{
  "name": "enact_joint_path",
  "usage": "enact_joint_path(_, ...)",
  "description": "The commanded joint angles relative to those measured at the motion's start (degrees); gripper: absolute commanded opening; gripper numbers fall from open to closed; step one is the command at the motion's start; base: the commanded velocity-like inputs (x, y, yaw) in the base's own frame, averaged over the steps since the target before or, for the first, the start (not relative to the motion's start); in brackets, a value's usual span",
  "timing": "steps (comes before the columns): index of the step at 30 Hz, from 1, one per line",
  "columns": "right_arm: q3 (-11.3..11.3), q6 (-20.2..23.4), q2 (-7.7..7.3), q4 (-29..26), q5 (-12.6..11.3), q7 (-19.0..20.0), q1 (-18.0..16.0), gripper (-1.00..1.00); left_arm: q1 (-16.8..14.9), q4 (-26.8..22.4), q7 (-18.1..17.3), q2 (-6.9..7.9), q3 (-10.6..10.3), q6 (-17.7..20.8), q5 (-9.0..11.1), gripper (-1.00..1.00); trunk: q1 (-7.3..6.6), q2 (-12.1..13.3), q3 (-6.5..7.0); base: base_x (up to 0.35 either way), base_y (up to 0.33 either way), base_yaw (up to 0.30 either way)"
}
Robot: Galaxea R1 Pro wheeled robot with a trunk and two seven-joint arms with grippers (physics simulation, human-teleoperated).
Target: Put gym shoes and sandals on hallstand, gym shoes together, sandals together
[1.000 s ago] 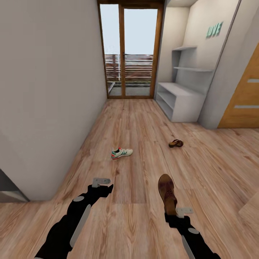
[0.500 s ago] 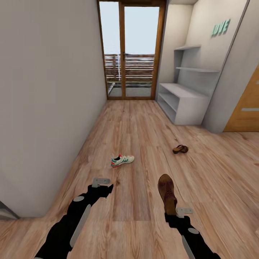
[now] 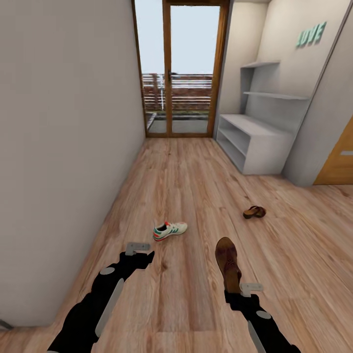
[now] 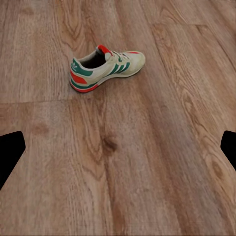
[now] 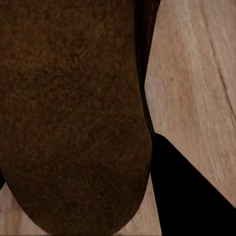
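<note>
The right gripper (image 3: 236, 289) is clamped on one brown sandal (image 3: 228, 264) by its heel end, the sandal sticking out ahead of the jaws above the corridor floor (image 3: 196, 176); in the right wrist view its dark sole (image 5: 73, 113) sits hard against the camera. The left gripper (image 3: 143, 255) hangs empty with its jaws spread wide, and the left wrist view looks between them at one gym shoe (image 4: 105, 68) lying on the planks just ahead, well short of contact. The second sandal (image 3: 254, 212) lies farther on toward the hallstand (image 3: 255, 142), which stands against the right wall beyond both. The step in hand looks like carrying the held sandal while lining up on the gym shoe (image 3: 169, 230). To do it well, roll the base closer until the shoe sits squarely between the left jaws, then lower the arm and close across the shoe's narrow width near the collar, not along its length. Keep the right arm level meanwhile, since a heel-end hold lets the sandal swing or slip.
</note>
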Motion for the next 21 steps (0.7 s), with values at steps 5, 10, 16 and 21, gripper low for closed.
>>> enact_joint_path(5,-0.05,0.39,0.03,-0.13,-0.10,-0.12,-0.01,-1.00,-0.01,-0.06,0.00,-0.01,0.03,0.29,0.43,1.00,0.02,-0.02,-0.05,0.347,0.119,-0.080)
enact_joint_path(10,-0.05,0.39,0.03,-0.13,-0.10,-0.12,-0.01,-1.00,0.00,-0.06,0.00,-0.01,0.03,0.29,0.43,1.00,0.02,-0.02,-0.05,0.347,0.120,-0.119)
enact_joint_path(16,-0.07,0.40,0.03,-0.13,-0.10,-0.15,-0.01,-1.00,-0.02,-0.06,0.00,-0.01,0.03,0.29,0.43,1.00,0.02,-0.02,-0.05,0.347,0.119,-0.234)
enact_joint_path(21,-0.07,0.40,0.03,-0.13,-0.10,-0.14,-0.01,-1.00,-0.01,-0.06,0.00,-0.06,-0.01,0.29,0.43,1.00,0.02,-0.02,-0.05,0.346,0.122,-0.294)
